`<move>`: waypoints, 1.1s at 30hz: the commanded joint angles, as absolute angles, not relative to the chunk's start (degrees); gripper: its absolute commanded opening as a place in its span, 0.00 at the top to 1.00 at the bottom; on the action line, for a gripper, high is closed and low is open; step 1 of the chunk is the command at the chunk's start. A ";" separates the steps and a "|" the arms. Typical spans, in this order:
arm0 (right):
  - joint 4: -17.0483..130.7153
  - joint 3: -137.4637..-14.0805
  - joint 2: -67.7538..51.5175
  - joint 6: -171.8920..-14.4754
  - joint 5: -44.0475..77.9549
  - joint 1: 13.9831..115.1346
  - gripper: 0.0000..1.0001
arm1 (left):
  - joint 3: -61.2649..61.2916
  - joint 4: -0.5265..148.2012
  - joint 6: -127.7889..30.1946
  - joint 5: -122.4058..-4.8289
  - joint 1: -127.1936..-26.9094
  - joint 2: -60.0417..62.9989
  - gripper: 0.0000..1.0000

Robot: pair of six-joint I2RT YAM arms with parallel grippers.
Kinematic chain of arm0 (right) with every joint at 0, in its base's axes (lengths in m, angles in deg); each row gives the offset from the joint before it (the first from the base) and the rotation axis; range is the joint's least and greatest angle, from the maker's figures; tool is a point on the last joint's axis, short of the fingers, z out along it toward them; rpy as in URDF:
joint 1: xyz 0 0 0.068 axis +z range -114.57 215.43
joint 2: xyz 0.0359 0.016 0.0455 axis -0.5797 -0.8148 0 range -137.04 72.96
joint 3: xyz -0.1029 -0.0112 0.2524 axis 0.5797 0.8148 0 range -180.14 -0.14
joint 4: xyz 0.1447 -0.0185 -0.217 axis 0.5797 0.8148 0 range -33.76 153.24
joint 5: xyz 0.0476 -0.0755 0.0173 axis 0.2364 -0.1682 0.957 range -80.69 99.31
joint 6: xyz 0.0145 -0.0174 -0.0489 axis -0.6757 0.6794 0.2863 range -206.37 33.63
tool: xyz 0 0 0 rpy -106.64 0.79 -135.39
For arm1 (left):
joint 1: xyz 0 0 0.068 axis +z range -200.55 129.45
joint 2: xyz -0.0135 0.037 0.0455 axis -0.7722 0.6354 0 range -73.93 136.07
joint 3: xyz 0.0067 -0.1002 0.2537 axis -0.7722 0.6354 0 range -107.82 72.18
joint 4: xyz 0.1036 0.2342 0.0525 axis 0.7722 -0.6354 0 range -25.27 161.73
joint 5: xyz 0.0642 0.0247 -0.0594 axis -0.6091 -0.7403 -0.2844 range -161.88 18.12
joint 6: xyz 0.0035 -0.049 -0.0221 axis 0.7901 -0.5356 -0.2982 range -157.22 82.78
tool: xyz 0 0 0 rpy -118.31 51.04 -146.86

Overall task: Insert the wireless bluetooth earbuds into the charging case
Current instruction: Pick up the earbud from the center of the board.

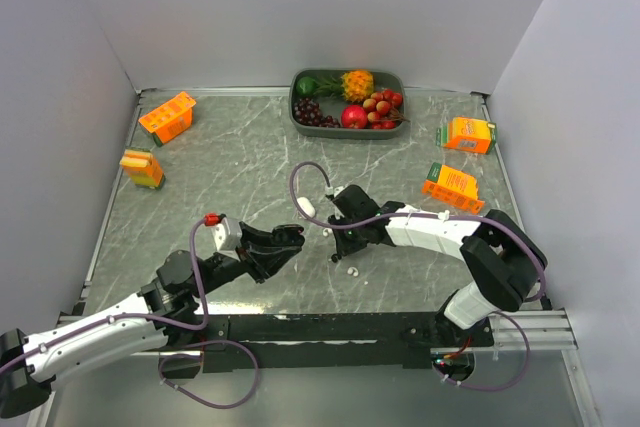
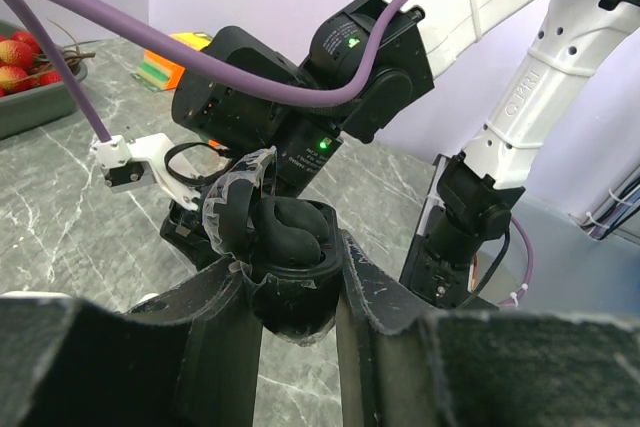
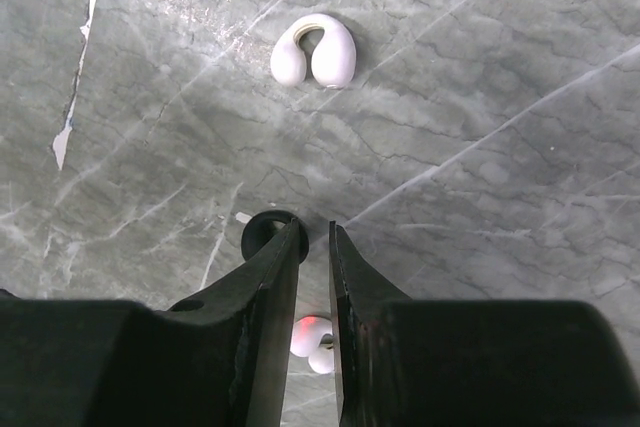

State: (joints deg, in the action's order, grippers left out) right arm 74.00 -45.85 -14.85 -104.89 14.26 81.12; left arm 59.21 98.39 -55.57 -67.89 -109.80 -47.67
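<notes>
Low in its wrist view, the left gripper (image 2: 295, 299) clamps the open charging case (image 2: 290, 239) for loading; the right gripper (image 3: 315, 234), narrowly parted and empty, hovers by a black earbud (image 3: 260, 237).

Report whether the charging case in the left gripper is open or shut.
Open. The charging case sits clamped in the left gripper with its lid raised and the inside exposed.

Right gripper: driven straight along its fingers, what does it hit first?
Probably the grey marbled tabletop just past its tips; the small black earbud beside one finger might be clipped; depth unclear.
</notes>
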 commanded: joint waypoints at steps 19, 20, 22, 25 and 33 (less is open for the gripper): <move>78.38 -45.40 -8.08 -107.81 15.65 83.16 0.58 | 58.65 101.70 -56.99 -67.48 -110.14 -46.07 0.99; 78.65 -45.66 -7.81 -107.64 15.38 83.16 0.58 | 58.56 101.62 -56.99 -67.57 -110.23 -45.98 0.99; 79.35 -46.72 -7.02 -107.46 14.59 83.07 0.56 | 58.38 101.35 -56.99 -67.57 -110.14 -46.15 0.99; 79.70 -48.30 -6.66 -106.94 13.45 82.98 0.55 | 58.56 101.09 -56.99 -67.83 -110.14 -46.68 0.99; 78.21 -50.15 -12.55 -104.83 14.23 80.35 0.58 | 58.65 101.00 -57.17 -67.84 -110.32 -47.12 0.99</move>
State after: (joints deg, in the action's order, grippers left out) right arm 79.37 -47.95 -10.19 -106.01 14.55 81.78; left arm 59.21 98.45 -56.46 -67.85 -109.88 -46.46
